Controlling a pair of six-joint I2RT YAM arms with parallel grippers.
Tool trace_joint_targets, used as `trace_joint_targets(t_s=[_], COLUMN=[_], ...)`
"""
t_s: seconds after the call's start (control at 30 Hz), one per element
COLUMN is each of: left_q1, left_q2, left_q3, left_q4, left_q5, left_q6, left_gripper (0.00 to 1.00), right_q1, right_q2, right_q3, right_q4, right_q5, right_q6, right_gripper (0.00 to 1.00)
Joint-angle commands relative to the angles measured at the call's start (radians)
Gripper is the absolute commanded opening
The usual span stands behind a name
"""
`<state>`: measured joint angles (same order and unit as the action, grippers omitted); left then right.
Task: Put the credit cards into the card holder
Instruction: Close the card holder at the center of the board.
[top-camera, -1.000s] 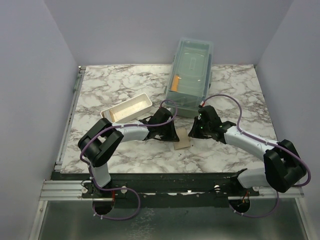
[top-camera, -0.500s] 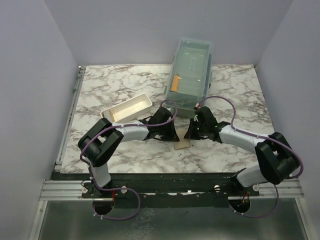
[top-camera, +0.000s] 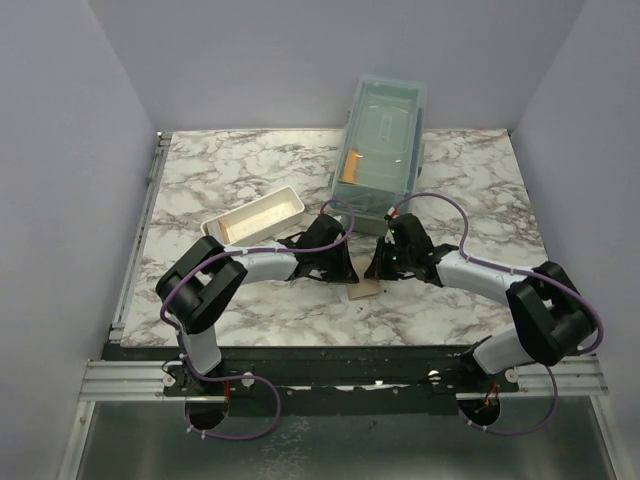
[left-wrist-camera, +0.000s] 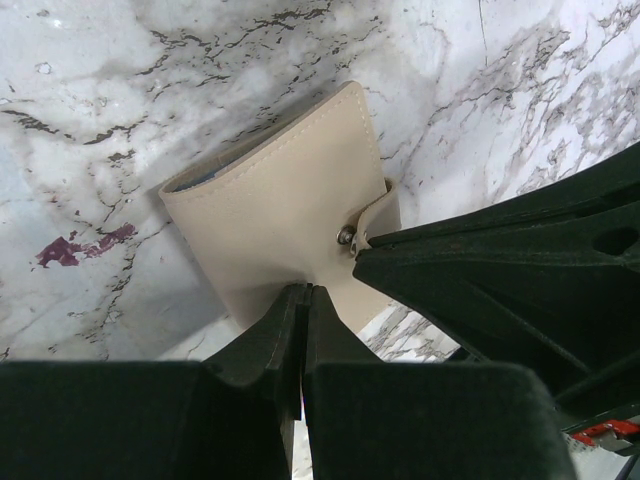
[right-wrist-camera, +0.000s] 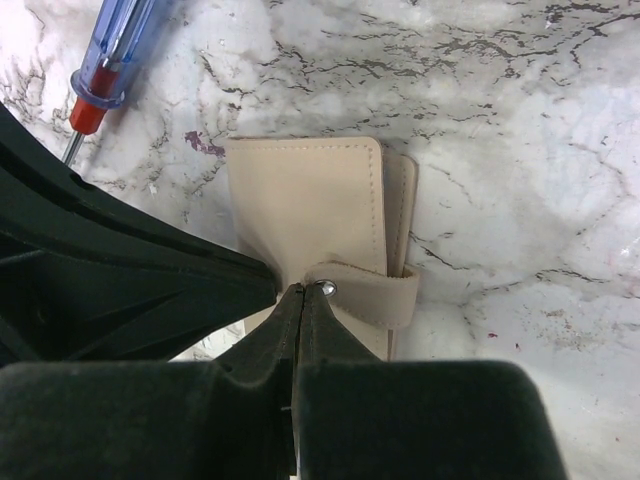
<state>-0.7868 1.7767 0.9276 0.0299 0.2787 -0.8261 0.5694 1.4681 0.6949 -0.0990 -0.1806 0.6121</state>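
Observation:
The card holder (top-camera: 365, 290) is a tan folded wallet lying shut on the marble table between my two grippers. Its strap (right-wrist-camera: 370, 292) wraps over the edge to a metal snap (right-wrist-camera: 325, 288). My left gripper (left-wrist-camera: 303, 290) is shut, with its tips resting on the wallet's cover (left-wrist-camera: 280, 210). My right gripper (right-wrist-camera: 300, 292) is shut, with its tips at the strap's end right beside the snap. In the top view the left gripper (top-camera: 345, 272) and right gripper (top-camera: 376, 270) nearly meet over the wallet. No credit card shows in any view.
A white rectangular tray (top-camera: 255, 217) stands behind the left arm. A large clear lidded box (top-camera: 385, 130) with an orange object (top-camera: 350, 165) inside stands at the back. A red-and-blue-handled screwdriver (right-wrist-camera: 110, 60) lies close beside the wallet.
My right gripper has moved left to the wallet's strap, close against the left gripper. The left arm and the wallet have stayed put.

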Motion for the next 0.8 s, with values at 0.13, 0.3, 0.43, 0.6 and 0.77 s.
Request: trace_joint_targets(t_s=[0.13,0.3,0.43,0.6,0.77], left_q1=[0.0,0.0,0.0,0.001,0.0], left_q2=[0.03,0.033,0.029,0.022,0.016], left_q3=[-0.006,-0.007,-0.009,-0.017,-0.023], left_q4=[-0.045,-0.045,-0.045,-0.047,-0.051], left_q5=[-0.019,-0.018,-0.017,-0.018,-0.02], left_q6=[0.027,0.027,0.028,0.03,0.035], left_gripper=[0.03,0.02,0.01,0.0,0.0], right_q1=[-0.002,-0.002,-0.002,-0.003,-0.016], right_q2=[0.042,0.056,0.072,0.094,0.112], right_q3=[-0.011,-0.014,-0.02,-0.046,-0.095], right_q4=[0.061,0.072,0.072,0.09,0.17], right_q5=[0.012,0.04,0.048,0.049,0.029], right_q6=[-0.01,-0.005,0.013,0.056,0.129], right_gripper=[0.0,0.0,0.0,0.0,0.0])
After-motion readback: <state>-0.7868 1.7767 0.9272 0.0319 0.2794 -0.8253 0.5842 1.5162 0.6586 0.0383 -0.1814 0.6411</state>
